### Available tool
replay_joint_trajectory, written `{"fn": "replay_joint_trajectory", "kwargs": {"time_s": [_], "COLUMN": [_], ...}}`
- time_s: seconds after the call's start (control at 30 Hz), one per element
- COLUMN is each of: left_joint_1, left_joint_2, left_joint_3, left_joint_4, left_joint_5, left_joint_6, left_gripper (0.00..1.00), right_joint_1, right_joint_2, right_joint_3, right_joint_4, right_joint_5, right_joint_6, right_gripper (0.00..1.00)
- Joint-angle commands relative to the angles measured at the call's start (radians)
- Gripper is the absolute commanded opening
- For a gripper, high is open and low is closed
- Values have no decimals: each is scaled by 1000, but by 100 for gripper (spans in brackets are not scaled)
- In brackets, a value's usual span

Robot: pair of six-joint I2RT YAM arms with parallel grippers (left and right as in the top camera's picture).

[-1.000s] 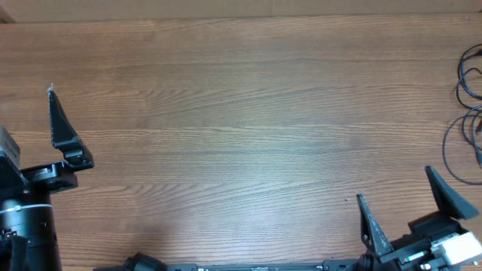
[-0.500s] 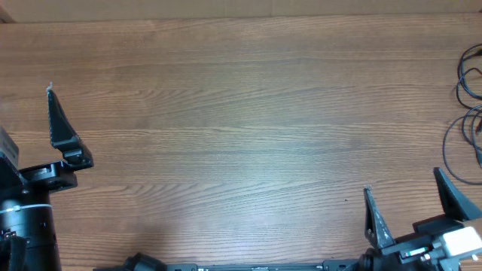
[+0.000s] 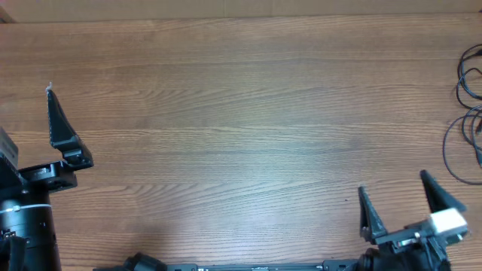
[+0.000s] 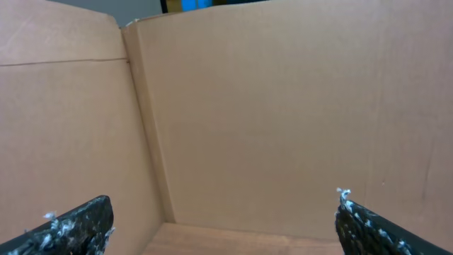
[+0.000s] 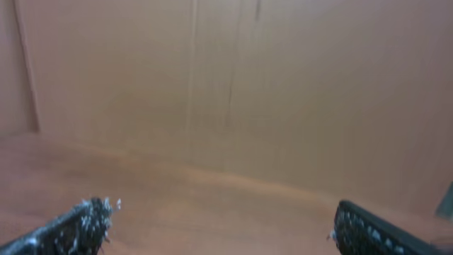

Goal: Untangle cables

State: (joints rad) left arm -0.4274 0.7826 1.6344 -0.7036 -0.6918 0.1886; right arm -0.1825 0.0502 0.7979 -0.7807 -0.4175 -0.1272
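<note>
While L hand (image 4: 224,209), R hand (image 3: 395,192) gape, both empty.

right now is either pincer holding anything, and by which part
Nothing: the left pincer and right pincer stand open and empty; the thin black cables lie untouched off to the right.

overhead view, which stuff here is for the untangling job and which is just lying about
For the job:
- cables, far right edge
- left gripper, open, empty
- right gripper, open, empty

Just there:
- table
- cardboard wall
</note>
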Motion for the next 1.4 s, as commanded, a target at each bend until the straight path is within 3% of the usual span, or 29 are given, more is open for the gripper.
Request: {"fn": "replay_joint_trajectory", "kwargs": {"time_s": [0.0,0.13,0.23,1.23,1.37], "left_joint_1": [-1,-1,-1,-1,-1], "left_joint_2": [2,2,2,2,3], "left_joint_3": [-1,-1,-1,-1,-1], "left_joint_4": [4,4,4,-43,-7], "left_joint_5": [5,5,5,5,142], "left_joint_6": [-13,-13,-13,-10,-13], "left_gripper": [100,100,100,100,100], "right_joint_1": [2,2,2,2,2], "right_joint_2": [-9,-9,-9,-9,-9], "right_joint_3": [14,14,14,13,13], "right_joint_4": [-100,-312,-370,-368,-368], "right_joint_5": [9,20,77,87,88], "right_joint_6": [-2,-11,-16,-16,-16], "right_gripper": [100,100,100,100,100]}}
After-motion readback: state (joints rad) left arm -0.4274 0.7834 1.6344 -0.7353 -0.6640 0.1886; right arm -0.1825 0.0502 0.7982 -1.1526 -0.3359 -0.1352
